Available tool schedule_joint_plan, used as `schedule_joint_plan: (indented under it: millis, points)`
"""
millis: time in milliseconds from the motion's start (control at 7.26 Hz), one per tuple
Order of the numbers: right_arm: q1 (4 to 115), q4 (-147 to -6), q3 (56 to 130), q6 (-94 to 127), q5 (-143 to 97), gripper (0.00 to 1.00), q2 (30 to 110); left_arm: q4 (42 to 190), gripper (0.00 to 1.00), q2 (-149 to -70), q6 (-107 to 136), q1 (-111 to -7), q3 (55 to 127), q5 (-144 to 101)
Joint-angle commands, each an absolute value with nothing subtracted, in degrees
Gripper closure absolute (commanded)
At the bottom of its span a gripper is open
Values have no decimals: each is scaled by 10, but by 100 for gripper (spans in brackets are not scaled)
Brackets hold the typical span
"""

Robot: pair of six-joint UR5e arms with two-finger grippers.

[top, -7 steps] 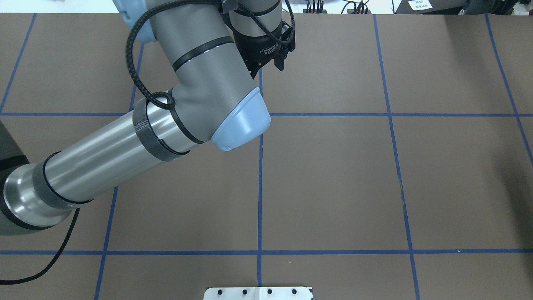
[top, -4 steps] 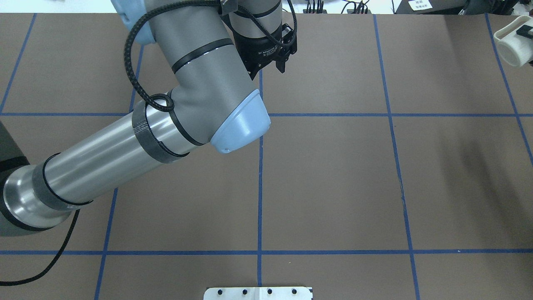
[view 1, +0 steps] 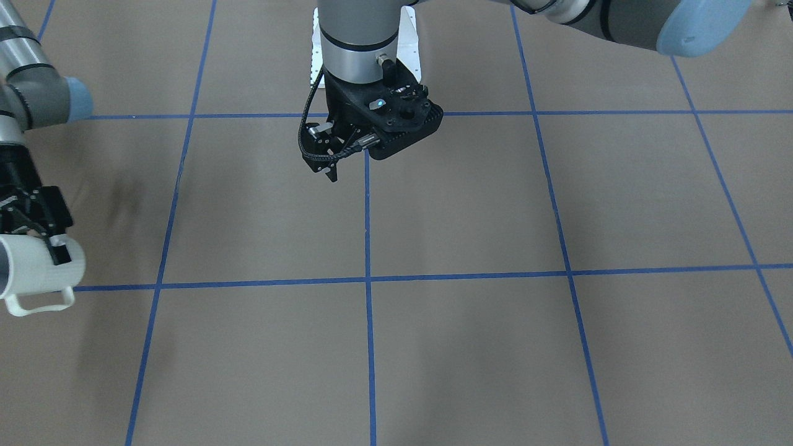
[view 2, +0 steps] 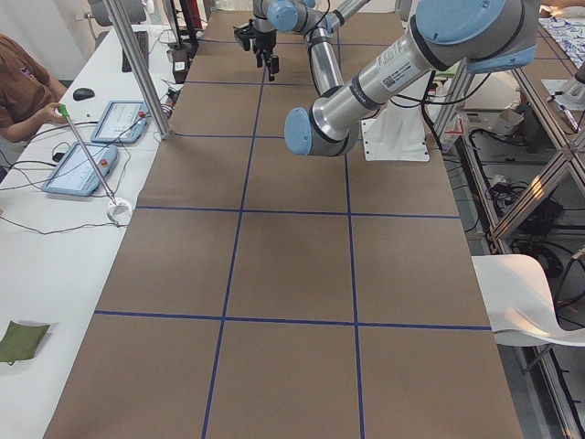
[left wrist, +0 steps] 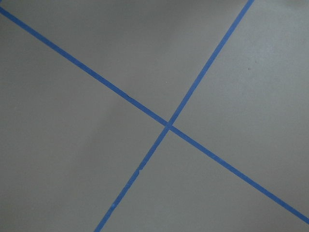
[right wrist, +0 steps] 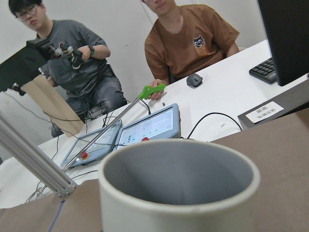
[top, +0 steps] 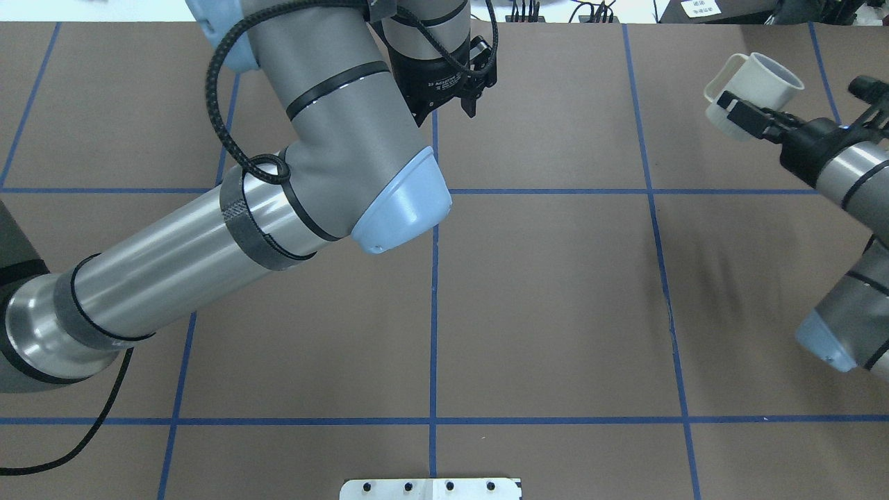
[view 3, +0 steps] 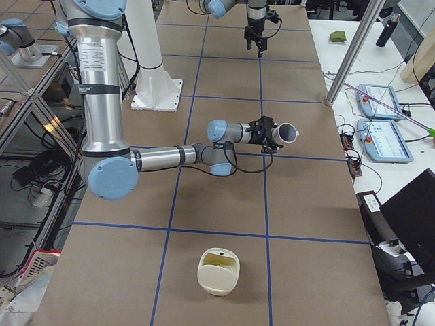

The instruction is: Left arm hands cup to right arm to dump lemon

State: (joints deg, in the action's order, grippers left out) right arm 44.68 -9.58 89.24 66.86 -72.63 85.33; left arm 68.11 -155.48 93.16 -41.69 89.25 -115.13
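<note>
Cup point(top: 767, 76): likely rigid, light, slick ceramic, chip-prone. Right gripper point(top: 737, 112) clamps cup across its body, sound hold. Left gripper point(top: 472, 97) well apart from cup; open and empty.

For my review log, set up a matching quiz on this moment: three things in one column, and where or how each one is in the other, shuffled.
Things:
1. cup
2. left gripper
3. cream bowl

States:
A. resting on the table, touched by neither arm
B. held in the air by the right gripper, tipped sideways
C. holding nothing, above a crossing of blue tape lines

Pairs: 1-B, 2-C, 3-A
</note>
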Motion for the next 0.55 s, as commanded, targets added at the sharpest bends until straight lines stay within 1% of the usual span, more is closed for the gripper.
schedule_joint_plan:
  millis: [0, 276, 413]
  points:
    - [299, -319, 954, 632, -531, 72, 753, 682, 0, -1555, 916, -417, 886, -1144]
    - [204, -485, 943, 632, -417, 72, 645, 682, 0, -1558, 909, -410, 879, -1145]
    - [182, -522, 934, 633, -396, 71, 624, 682, 0, -1561, 910, -409, 879, -1147]
